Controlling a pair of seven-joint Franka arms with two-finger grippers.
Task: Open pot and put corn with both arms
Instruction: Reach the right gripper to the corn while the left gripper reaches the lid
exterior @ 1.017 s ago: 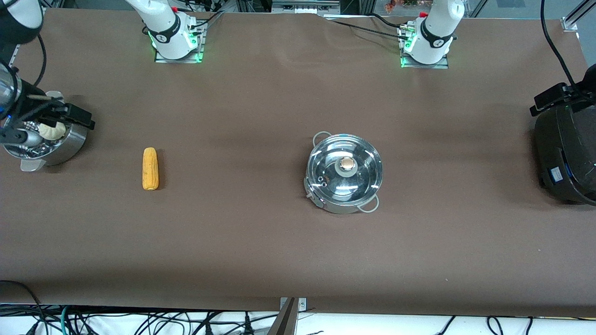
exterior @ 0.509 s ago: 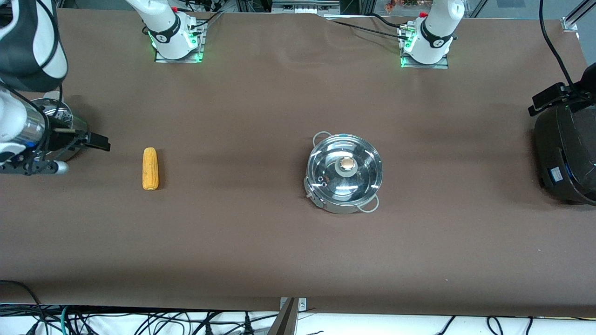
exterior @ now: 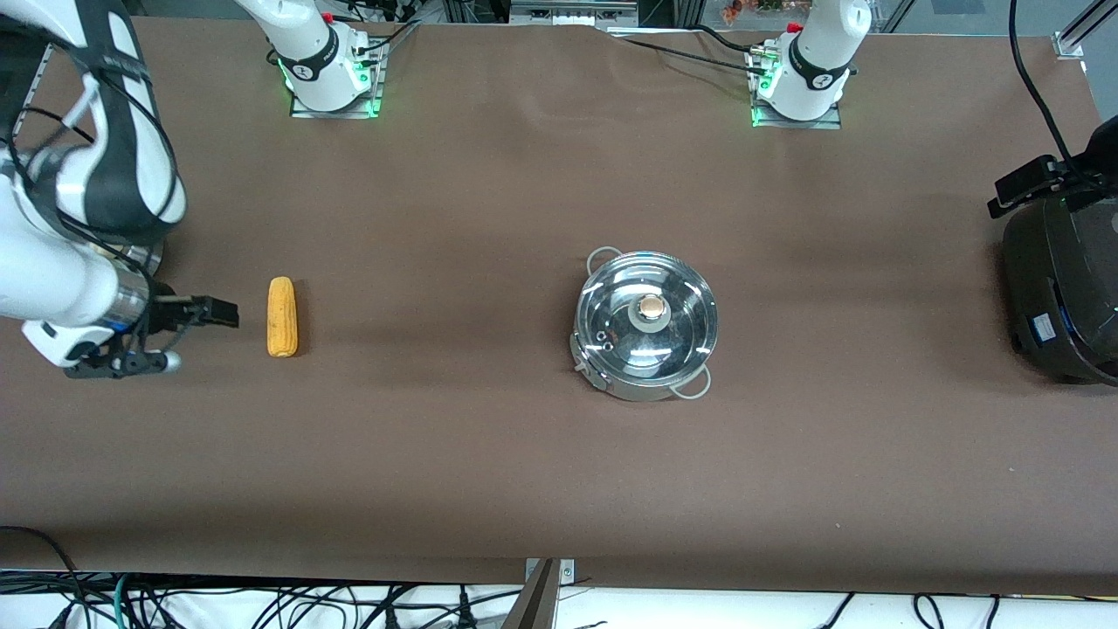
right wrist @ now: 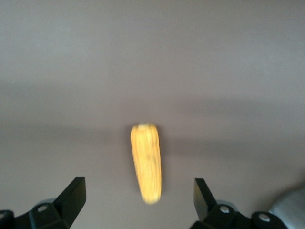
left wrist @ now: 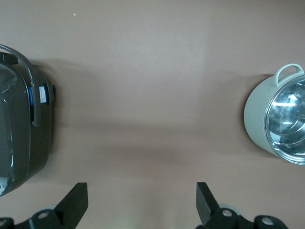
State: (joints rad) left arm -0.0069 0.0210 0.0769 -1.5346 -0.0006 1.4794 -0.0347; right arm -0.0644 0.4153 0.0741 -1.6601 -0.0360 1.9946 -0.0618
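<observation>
The corn (right wrist: 147,162) appears blurred in the right wrist view. The black cooker (exterior: 1066,288) is cut off at the front view's edge (its far part is unseen). In the left wrist view the pot (left wrist: 279,121) is cropped, and only the left gripper's fingertips show.

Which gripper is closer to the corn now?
Right. The right gripper is open well above the corn; the left gripper is open at the left arm's end, by the black cooker.
</observation>
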